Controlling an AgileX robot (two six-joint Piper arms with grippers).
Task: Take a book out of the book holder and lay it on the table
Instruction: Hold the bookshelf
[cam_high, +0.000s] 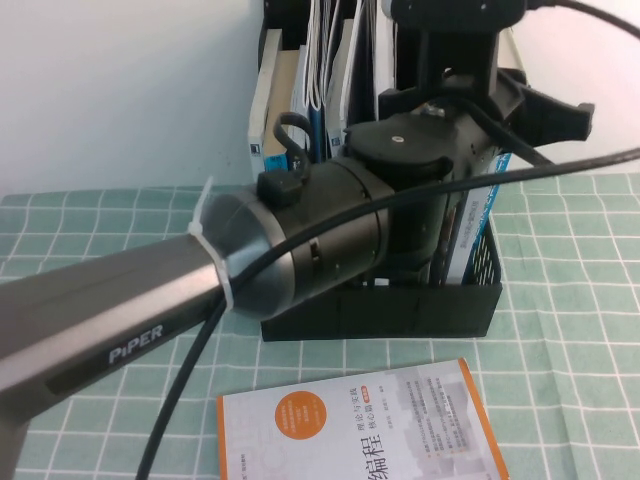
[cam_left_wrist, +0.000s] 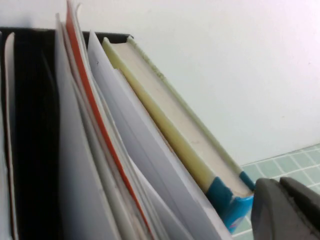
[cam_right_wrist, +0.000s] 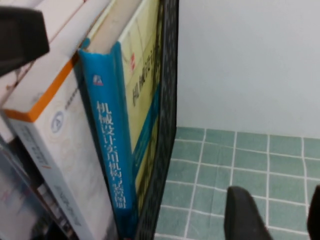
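The book (cam_right_wrist: 112, 150), cream cover and blue spine, stands upright at the end of the black book holder (cam_high: 400, 310), against its mesh side (cam_right_wrist: 162, 150). In the left wrist view the book (cam_left_wrist: 185, 130) leans on loose pages. My left gripper (cam_left_wrist: 282, 202) is shut and empty, right beside the book's blue corner, above the holder. My right gripper (cam_right_wrist: 277, 205) is open and empty, over the green grid table (cam_right_wrist: 230, 165) just outside the holder's mesh side. In the high view the left arm (cam_high: 300, 240) hides most of the holder.
A white book with an orange circle (cam_high: 350, 430) lies flat on the table (cam_high: 570, 380) in front of the holder. Another white book with orange edges (cam_right_wrist: 50, 130) stands beside the blue-spined one. More books and papers (cam_high: 320, 60) fill the other compartments. A white wall is behind.
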